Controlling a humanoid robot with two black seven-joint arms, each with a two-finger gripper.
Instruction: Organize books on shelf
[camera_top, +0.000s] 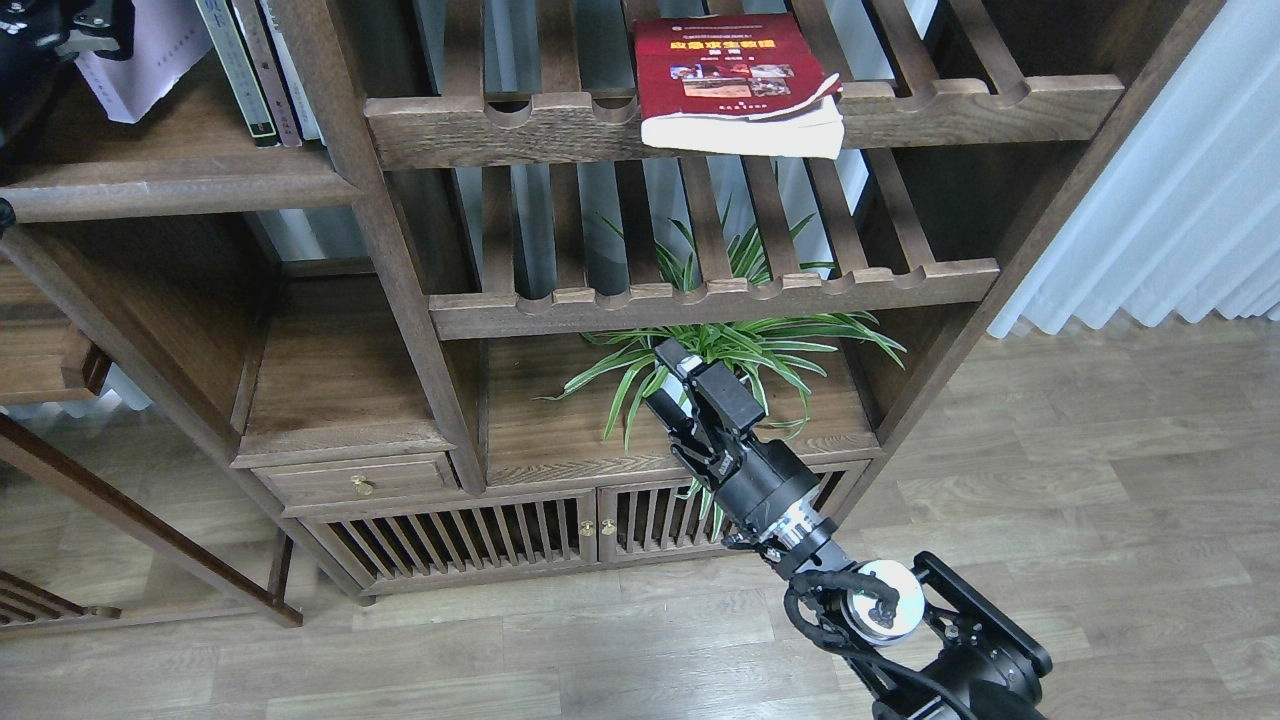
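My right pincer (672, 368) empty, fingers fully open, in front of spider plant (730, 350), well below red book (738, 85). Left pincer (85, 25) top-left — state unclear. Book lies flat on upper slatted rack (600, 125), overhanging the front rail, long axis front-to-back, page edge toward me. Rise, grip overhanging edge squarely.
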